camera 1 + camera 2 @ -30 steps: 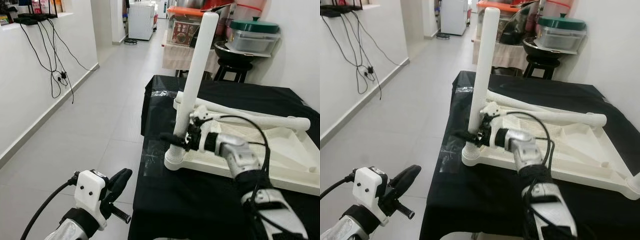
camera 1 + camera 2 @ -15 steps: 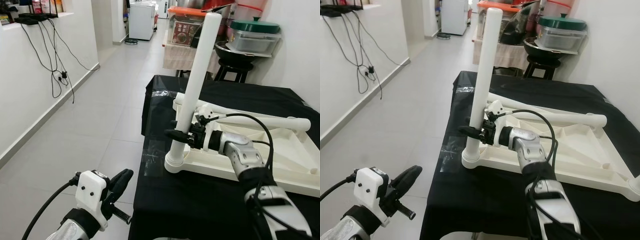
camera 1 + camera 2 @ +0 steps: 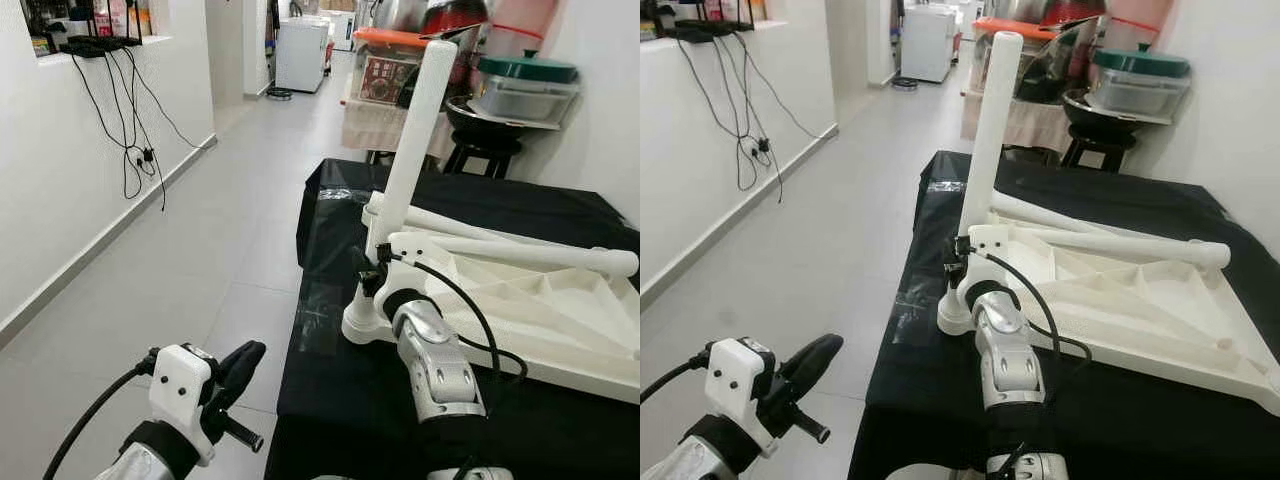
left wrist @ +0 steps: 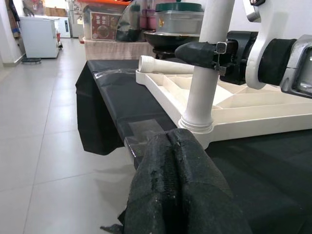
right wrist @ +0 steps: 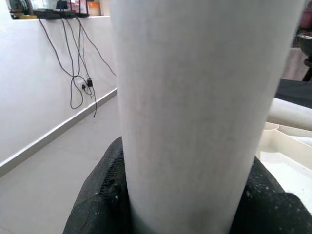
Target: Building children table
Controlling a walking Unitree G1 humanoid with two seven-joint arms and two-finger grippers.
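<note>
The white table top (image 3: pixel 520 300) lies upside down on a black cloth (image 3: pixel 330 380). At its near left corner one white leg (image 3: pixel 405 170) stands upright in its socket. The right gripper (image 4: pixel 207 52) pinches this leg partway up, well above the socket, with its black fingers on both sides. A second leg (image 3: pixel 1110 245) lies across the table top. The left gripper (image 3: pixel 235 365) hangs beside the cloth's edge, apparently pressed together.

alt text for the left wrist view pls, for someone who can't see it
The right gripper is closed around a white table leg standing upright in a corner socket of an upside-down white tabletop, which lies on a black cloth. The left gripper's own black fingers fill the foreground, and grey floor tiles stretch away beside the table.
</note>
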